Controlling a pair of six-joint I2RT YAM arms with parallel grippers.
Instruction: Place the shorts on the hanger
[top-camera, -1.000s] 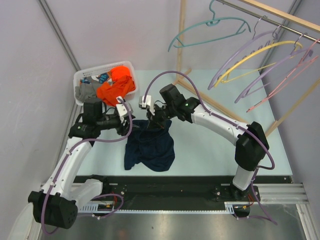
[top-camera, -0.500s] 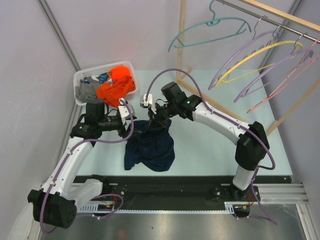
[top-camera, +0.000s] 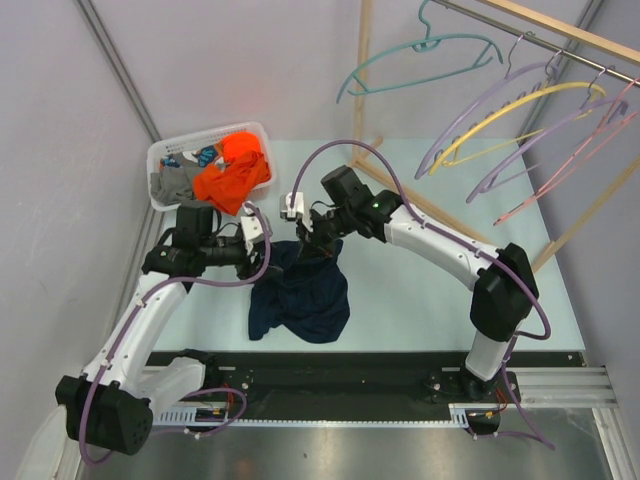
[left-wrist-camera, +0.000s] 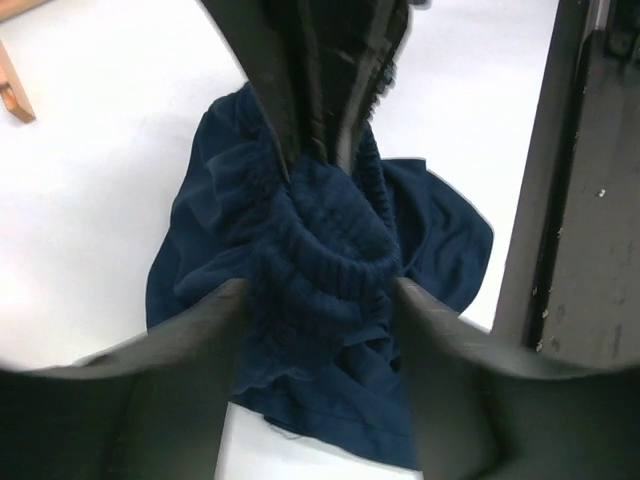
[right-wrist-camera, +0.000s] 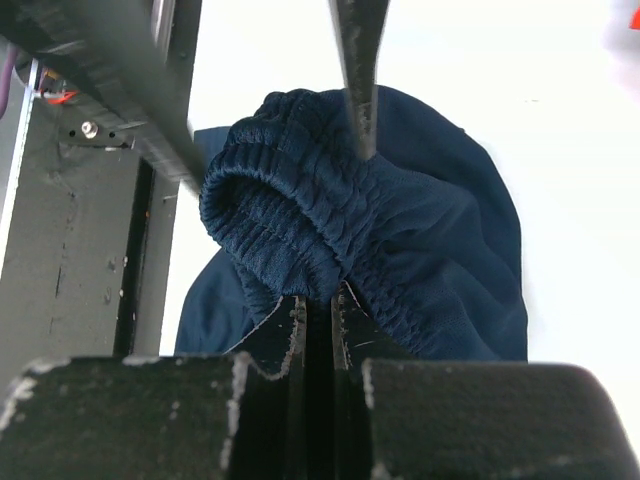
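The shorts (top-camera: 300, 295) lie crumpled on the tabletop (top-camera: 430, 290) between the two arms. Their waistband end is raised a little, because the right pincer (right-wrist-camera: 318, 305) is clenched on the elastic band and holds it up. The left pincer (left-wrist-camera: 318, 292) faces this raised part from the left side, with its fingers (left-wrist-camera: 170, 390) spread apart. The gathered band lies just in front of it and between the two fingers. It seems that neither finger presses the cloth yet, though the wrist view is too close to be sure. The ribbed band runs from the right pincer's pinch toward the left wrist camera, so it lies along the left pincer's reach and not across it. For a second hold on the band, the left arm is the nearer and the free one, as the right arm is occupied. The hanger (top-camera: 432, 42) hangs by its hook high at the far right, well apart from the shorts and nearer to the right arm. The shorts are dark navy, soft and much folded, with the legs spread flat toward the near edge; no tag is visible.
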